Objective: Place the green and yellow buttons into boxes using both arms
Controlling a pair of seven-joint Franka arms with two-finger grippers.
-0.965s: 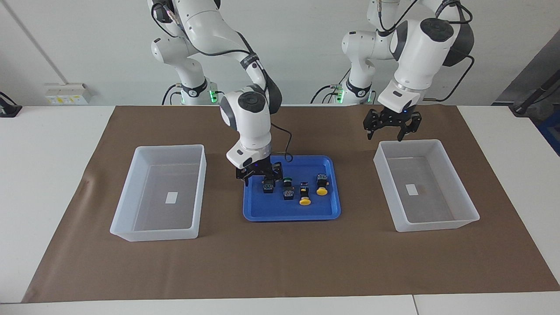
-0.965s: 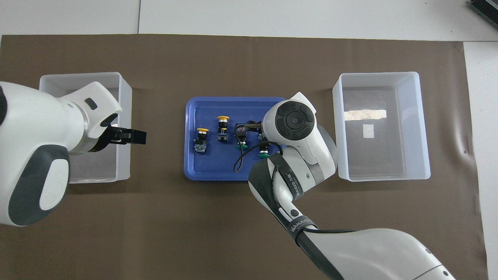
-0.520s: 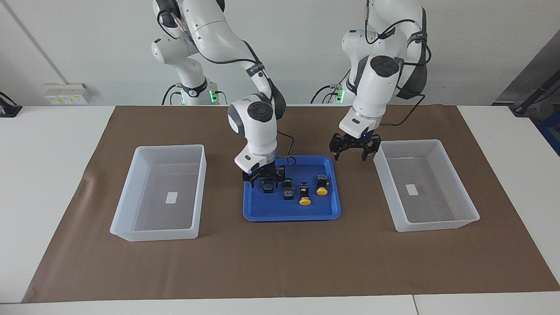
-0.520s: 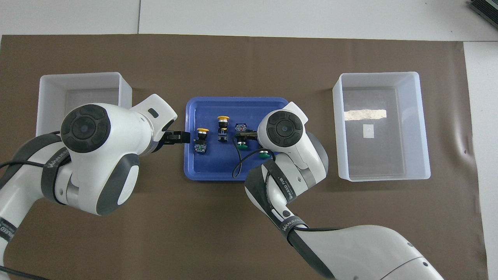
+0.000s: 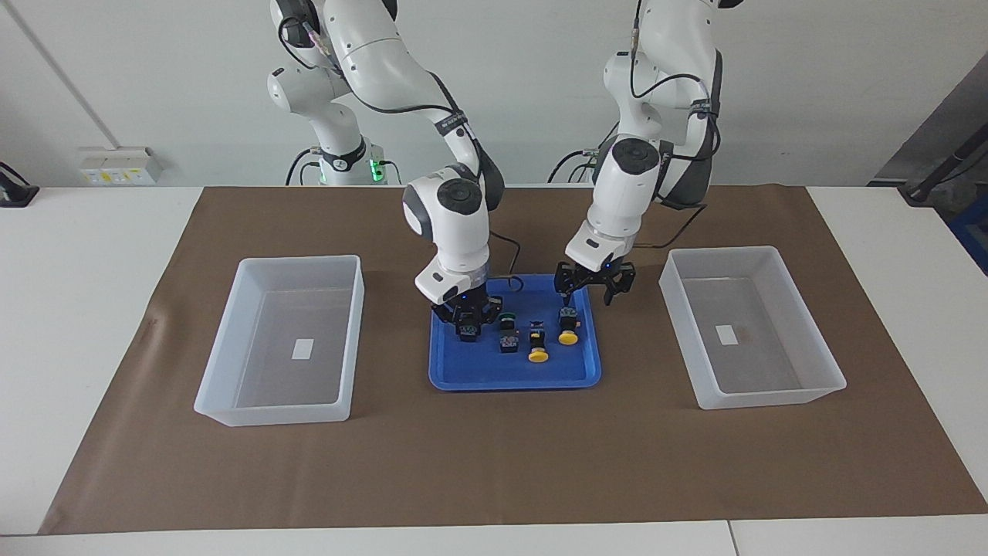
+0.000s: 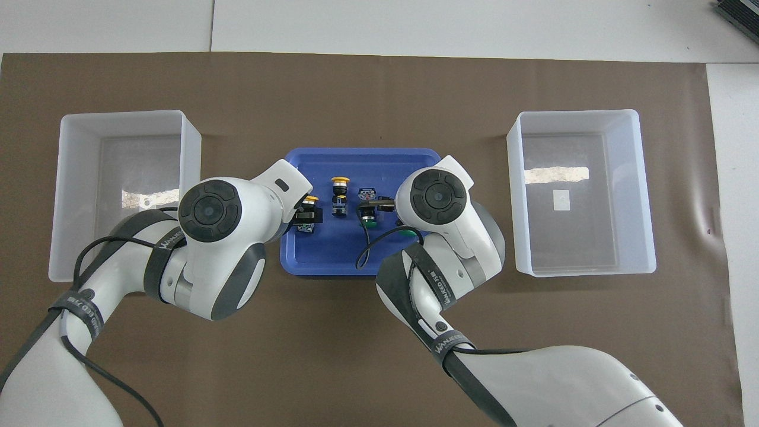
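Four buttons lie in the blue tray [image 5: 513, 382]. My right gripper [image 5: 468, 316] is down in the tray with its fingers drawn in around a green button [image 5: 468, 330]. The second green button [image 5: 507, 328] lies beside it. Two yellow buttons [image 5: 538, 354] [image 5: 569, 337] lie toward the left arm's end. My left gripper [image 5: 590, 292] is open and hangs just over the black body of the outer yellow button, not touching it. Both boxes [image 5: 301, 261] [image 5: 725, 251] are empty except for their labels. In the overhead view my arms partly hide both grippers.
A brown mat [image 5: 494, 455] covers the table under the tray and both boxes. A loop of black cable [image 5: 505, 274] hangs from my right wrist over the tray's edge nearer the robots. One box stands at each end of the mat.
My left gripper swung from over its box to over the tray and came down above a yellow button. My right gripper sank onto the green button and its fingers drew in.
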